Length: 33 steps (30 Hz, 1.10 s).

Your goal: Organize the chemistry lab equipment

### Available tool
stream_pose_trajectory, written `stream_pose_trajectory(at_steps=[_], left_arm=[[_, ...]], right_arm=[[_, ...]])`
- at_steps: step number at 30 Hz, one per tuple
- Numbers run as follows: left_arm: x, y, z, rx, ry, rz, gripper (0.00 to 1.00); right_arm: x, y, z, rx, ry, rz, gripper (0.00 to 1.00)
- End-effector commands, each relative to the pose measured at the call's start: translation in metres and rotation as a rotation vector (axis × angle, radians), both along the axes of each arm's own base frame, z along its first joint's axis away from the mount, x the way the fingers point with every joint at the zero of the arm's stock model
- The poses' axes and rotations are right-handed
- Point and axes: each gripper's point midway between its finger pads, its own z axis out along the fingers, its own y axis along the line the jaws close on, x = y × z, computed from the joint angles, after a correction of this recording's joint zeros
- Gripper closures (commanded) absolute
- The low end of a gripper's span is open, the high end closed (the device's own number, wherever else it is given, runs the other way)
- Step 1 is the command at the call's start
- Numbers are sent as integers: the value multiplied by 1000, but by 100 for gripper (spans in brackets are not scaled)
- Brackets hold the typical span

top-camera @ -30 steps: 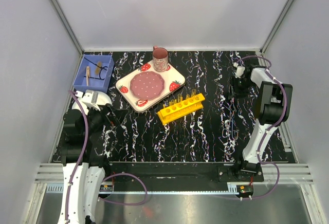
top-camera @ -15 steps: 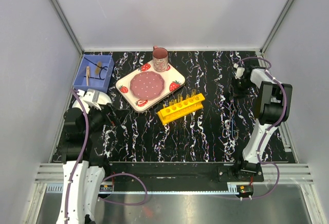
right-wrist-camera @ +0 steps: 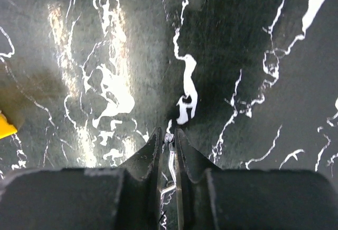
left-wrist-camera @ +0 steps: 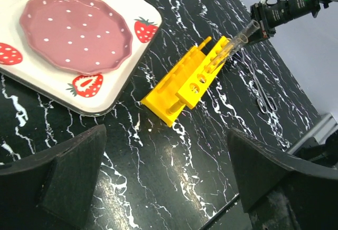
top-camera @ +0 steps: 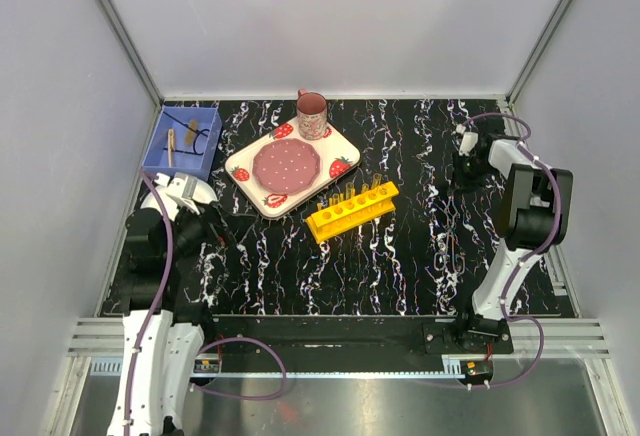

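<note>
Silvery slim tool [right-wrist-camera: 169, 159] sits pinched between the right jaws.

Yellow test-tube rack [top-camera: 352, 210] upright mid-table, set diagonally with its right end farther back, thin clear tubes [left-wrist-camera: 238, 39] standing in its holes. Wooden-handled brush [top-camera: 170, 146] and a dark wiry tool [top-camera: 197, 134] lie in the blue bin [top-camera: 150, 159] at the far left corner. Slim metal tool [left-wrist-camera: 262, 94] lies flat on the right side, nearer than the rack; thin shiny metal piece [right-wrist-camera: 170, 161] far right, pinched between the right gripper [right-wrist-camera: 168, 135] fingers.
</note>
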Motion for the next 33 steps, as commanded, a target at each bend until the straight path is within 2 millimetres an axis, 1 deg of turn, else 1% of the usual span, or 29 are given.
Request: stream_pose_trajectory(at_steps=[1, 2, 4, 5, 7, 8, 9, 10, 12, 14, 15, 16, 17, 19, 20, 21, 22, 23, 24, 25, 26, 27, 28, 29, 30, 31, 32, 33], left_arm=[[-7, -17, 13, -31, -62, -121, 1], [-8, -19, 13, -36, -68, -136, 1], [-11, -24, 12, -47, -62, -171, 1], [-12, -25, 14, -49, -67, -185, 1], [-16, -29, 14, -55, -65, -213, 1], [-17, -31, 15, -57, -70, -228, 1], [-19, -33, 15, -58, -71, -244, 1], [-20, -35, 16, -62, -70, -252, 1], [-21, -37, 16, -67, -66, -263, 1], [-27, -47, 17, -103, -38, -313, 1], [-33, -52, 19, -135, -20, -355, 1], [-36, -57, 20, -194, 34, -363, 1], [-39, -62, 26, -213, 22, -387, 1], [-41, -67, 32, -241, 22, -382, 1], [-49, -74, 40, -242, -12, -418, 1], [-48, -76, 44, -247, -28, -406, 1], [-49, -79, 50, -258, -41, -415, 1], [-54, -88, 50, -262, -28, -450, 1], [-51, -90, 51, -260, -29, -435, 1], [-52, -94, 53, -257, -31, -445, 1], [-59, -105, 52, -252, -19, -486, 1], [-52, -110, 48, -237, -6, -466, 1], [-52, -117, 50, -231, -12, -479, 1], [-64, -131, 50, -223, -5, -540, 1], [-56, -140, 42, -192, 11, -522, 1], [-58, -149, 47, -181, -6, -540, 1], [-74, -165, 47, -165, -7, -608, 1], [-66, -178, 41, -116, -13, -592, 1]], right_arm=[[12, 0, 47, 26, -170, -1, 92], [13, 1, 58, 32, -209, 3, 92], [8, 3, 63, 42, -229, 14, 93], [9, 5, 74, 48, -267, 23, 93], [4, 6, 78, 56, -285, 40, 94], [4, 9, 87, 67, -317, 50, 95], [0, 9, 86, 74, -320, 52, 95], [-1, 11, 93, 76, -343, 62, 95], [-3, 13, 98, 89, -362, 69, 96], [-4, 16, 112, 101, -411, 84, 96], [-7, 17, 114, 107, -422, 87, 96], [-8, 17, 119, 111, -438, 84, 96], [-10, 20, 131, 117, -477, 94, 97], [-16, 23, 135, 122, -495, 106, 97], [-17, 25, 144, 130, -527, 117, 97], [-21, 27, 143, 136, -530, 122, 98], [-23, 29, 150, 139, -555, 131, 99], [-26, 32, 150, 156, -560, 139, 99], [-27, 34, 151, 167, -566, 139, 100], [-28, 35, 153, 172, -573, 144, 100], [-29, 38, 153, 186, -571, 152, 100], [-29, 39, 152, 194, -570, 156, 100], [-30, 41, 151, 208, -566, 164, 100], [-32, 46, 149, 237, -560, 176, 100], [-33, 49, 149, 255, -556, 178, 100], [-35, 54, 148, 287, -550, 190, 100], [-36, 56, 149, 299, -548, 192, 100], [-37, 58, 148, 316, -541, 191, 100]])
